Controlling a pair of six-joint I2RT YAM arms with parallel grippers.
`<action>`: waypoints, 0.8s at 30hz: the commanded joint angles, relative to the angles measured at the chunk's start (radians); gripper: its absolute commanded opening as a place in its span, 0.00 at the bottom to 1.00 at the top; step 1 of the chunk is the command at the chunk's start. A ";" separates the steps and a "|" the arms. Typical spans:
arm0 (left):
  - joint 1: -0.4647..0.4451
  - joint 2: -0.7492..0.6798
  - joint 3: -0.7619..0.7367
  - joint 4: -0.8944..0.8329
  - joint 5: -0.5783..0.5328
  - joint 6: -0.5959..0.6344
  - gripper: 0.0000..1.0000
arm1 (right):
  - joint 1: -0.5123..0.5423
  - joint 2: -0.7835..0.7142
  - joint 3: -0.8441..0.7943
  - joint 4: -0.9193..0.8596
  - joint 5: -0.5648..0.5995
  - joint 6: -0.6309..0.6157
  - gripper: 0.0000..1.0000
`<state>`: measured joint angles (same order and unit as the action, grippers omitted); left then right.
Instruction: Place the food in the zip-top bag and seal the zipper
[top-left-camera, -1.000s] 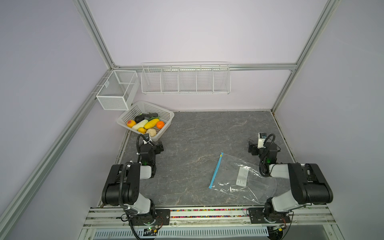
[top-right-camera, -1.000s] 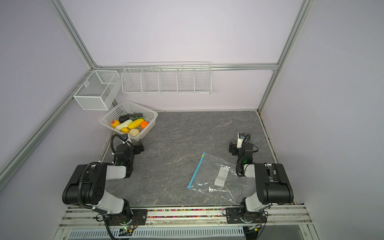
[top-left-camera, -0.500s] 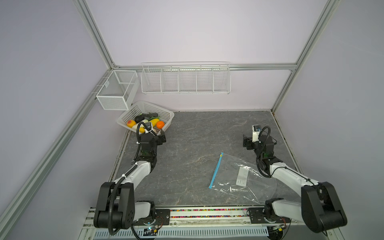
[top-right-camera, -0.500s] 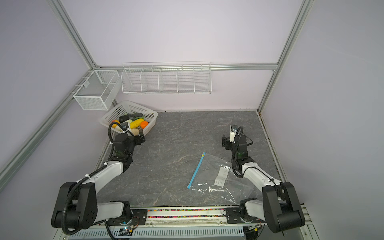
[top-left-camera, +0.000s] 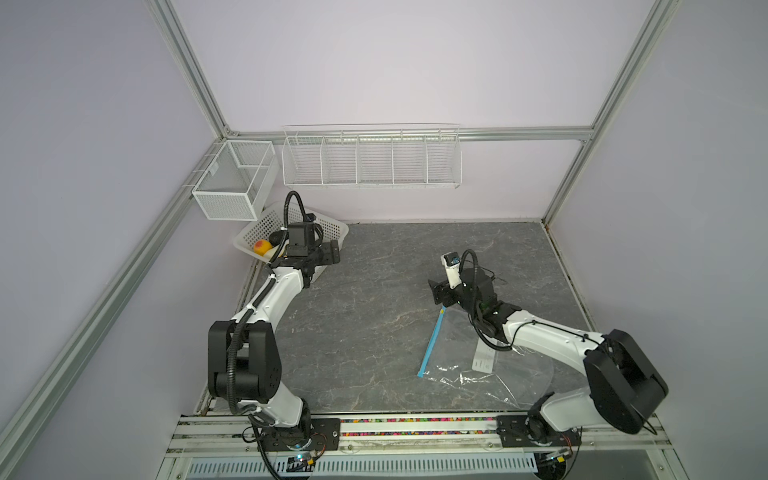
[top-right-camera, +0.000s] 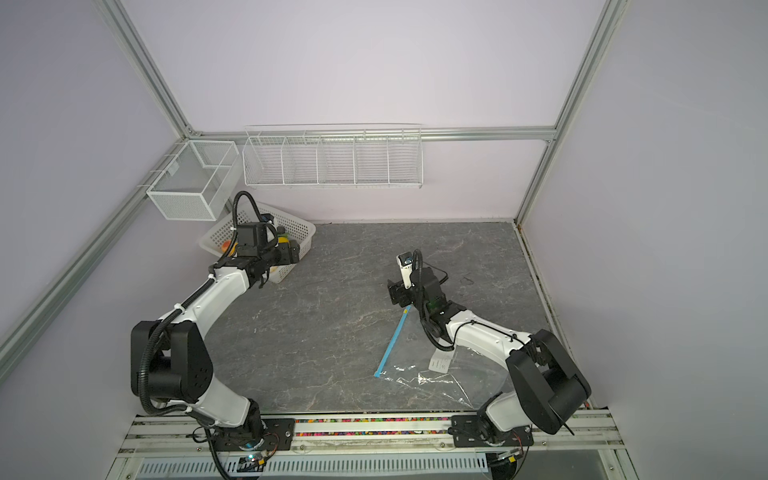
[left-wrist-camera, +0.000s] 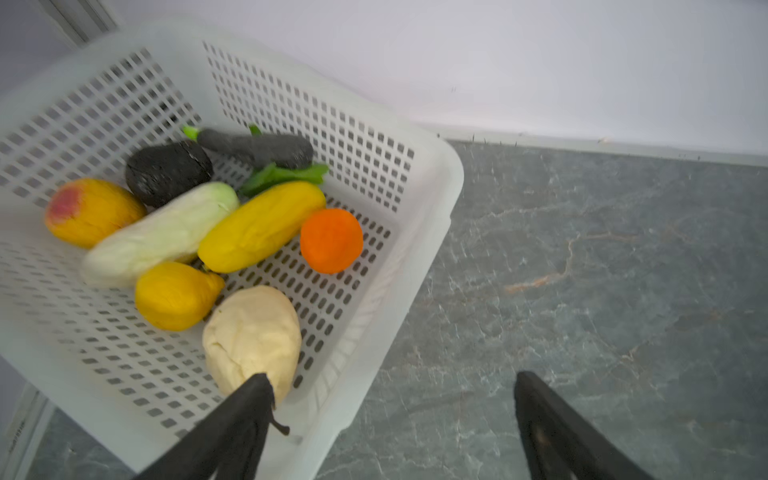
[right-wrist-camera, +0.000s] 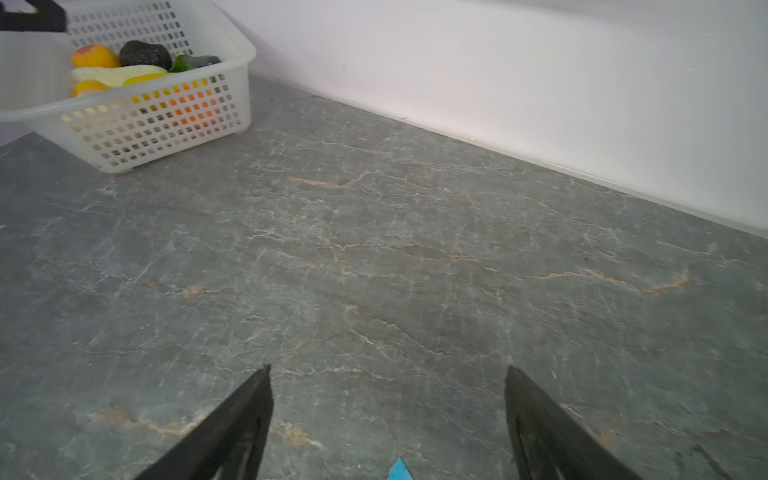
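The food lies in a white perforated basket (left-wrist-camera: 449, 187) at the back left: an orange ball (left-wrist-camera: 331, 241), a long yellow piece (left-wrist-camera: 262, 226), a white one (left-wrist-camera: 160, 235), a beige one (left-wrist-camera: 253, 336) and dark ones (left-wrist-camera: 168, 170). My left gripper (left-wrist-camera: 392, 378) is open and straddles the basket's near corner, one finger over the beige piece. It also shows in a top view (top-left-camera: 328, 252). The zip-top bag (top-left-camera: 490, 365) lies flat at the front right, its blue zipper (top-left-camera: 432, 345) facing the middle. My right gripper (top-left-camera: 436, 291) is open and empty above the zipper's far end (right-wrist-camera: 399, 469).
A white wire rack (top-left-camera: 370, 158) hangs on the back wall. A mesh box (top-left-camera: 232, 183) hangs on the left rail, just above the basket. The grey marbled tabletop (top-left-camera: 374, 291) stretches between the basket and the bag. Walls close in the back and both sides.
Both arms have unfolded and reached away from the front rail. The left gripper has gone up to the basket, and the right gripper has moved over the far end of the zipper.
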<state>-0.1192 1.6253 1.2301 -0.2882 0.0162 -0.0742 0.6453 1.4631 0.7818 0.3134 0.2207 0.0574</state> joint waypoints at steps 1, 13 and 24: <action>-0.003 0.064 0.078 -0.149 0.060 -0.012 0.91 | 0.028 0.039 0.053 -0.058 -0.020 0.038 0.88; -0.004 0.302 0.289 -0.198 0.112 -0.062 0.88 | 0.072 0.180 0.181 -0.120 0.001 0.069 0.88; -0.029 0.370 0.338 -0.223 0.215 -0.130 0.72 | 0.074 0.211 0.197 -0.129 -0.014 0.064 0.88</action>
<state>-0.1314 1.9644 1.5387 -0.4717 0.1780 -0.1722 0.7116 1.6547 0.9672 0.1909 0.2161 0.1024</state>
